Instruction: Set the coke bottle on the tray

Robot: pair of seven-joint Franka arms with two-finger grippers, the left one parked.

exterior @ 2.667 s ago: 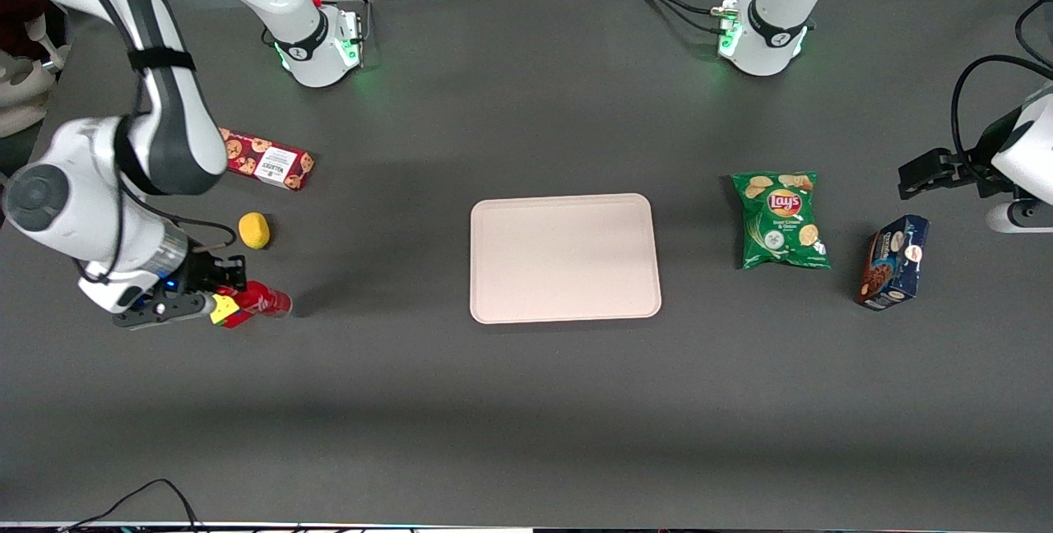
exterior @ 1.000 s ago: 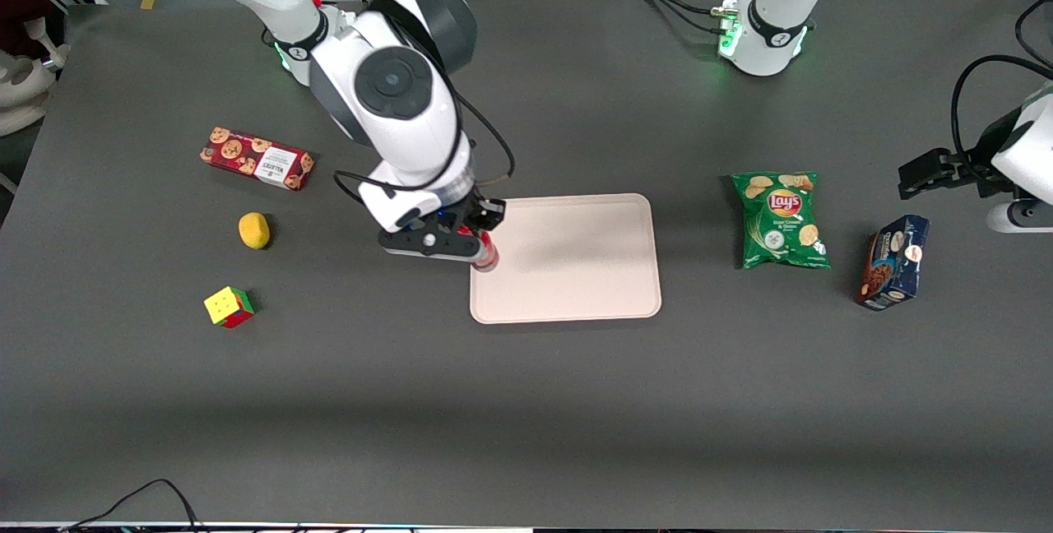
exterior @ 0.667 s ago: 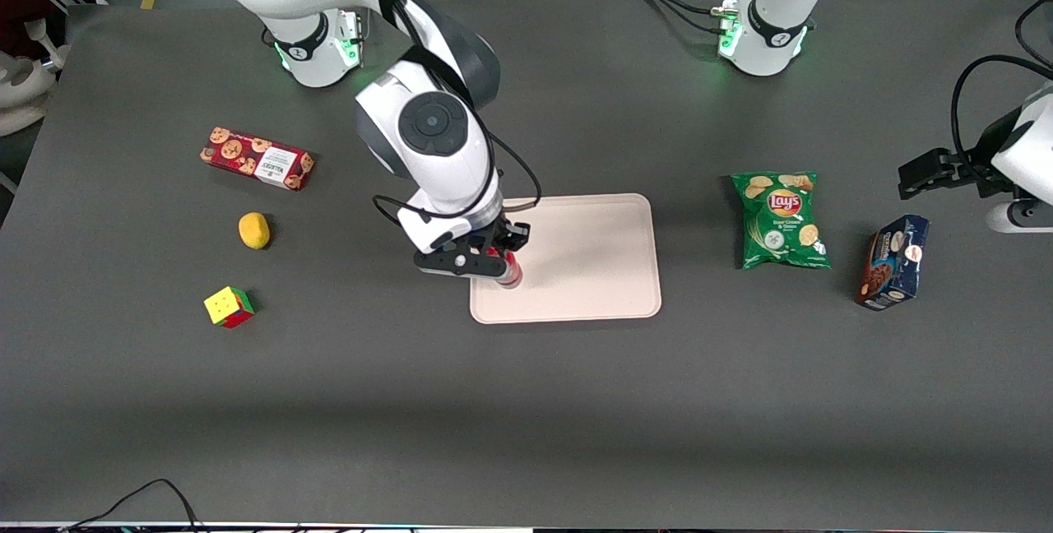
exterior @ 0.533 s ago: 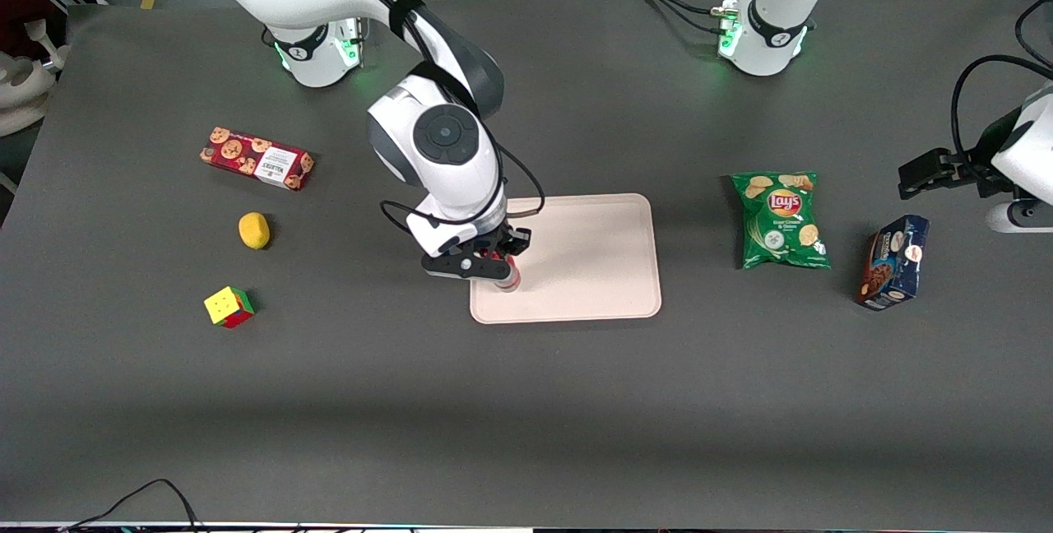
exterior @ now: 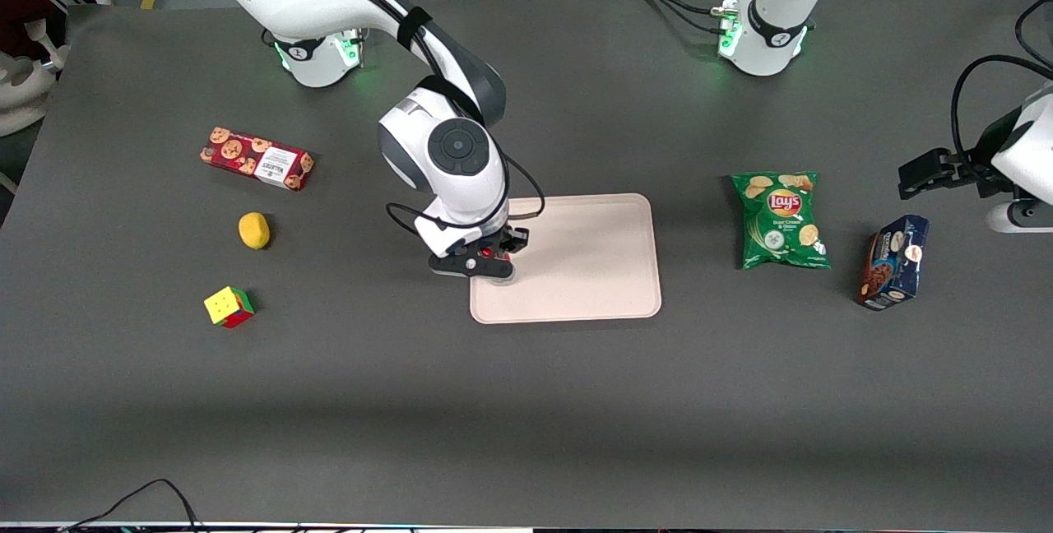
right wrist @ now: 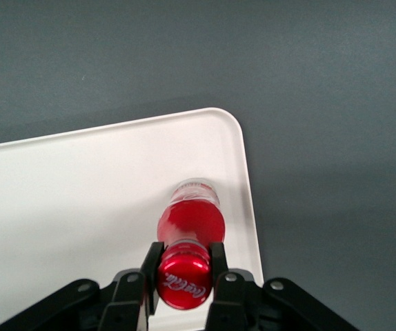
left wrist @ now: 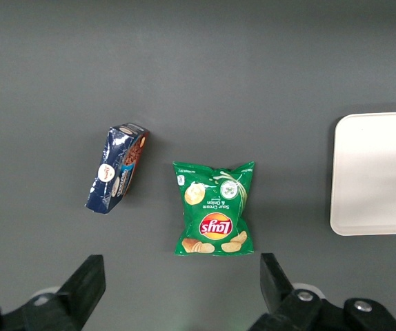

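I have the gripper [right wrist: 184, 279] clamped at the neck of the coke bottle [right wrist: 191, 221], upright over the tray [right wrist: 81, 200] corner nearest the working arm. It looks light, stiff and slick, and likely tippy. Since half a second ago, the arm has lowered it.

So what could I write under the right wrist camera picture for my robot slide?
The gripper holds the coke bottle by its neck, upright over the tray near one corner.
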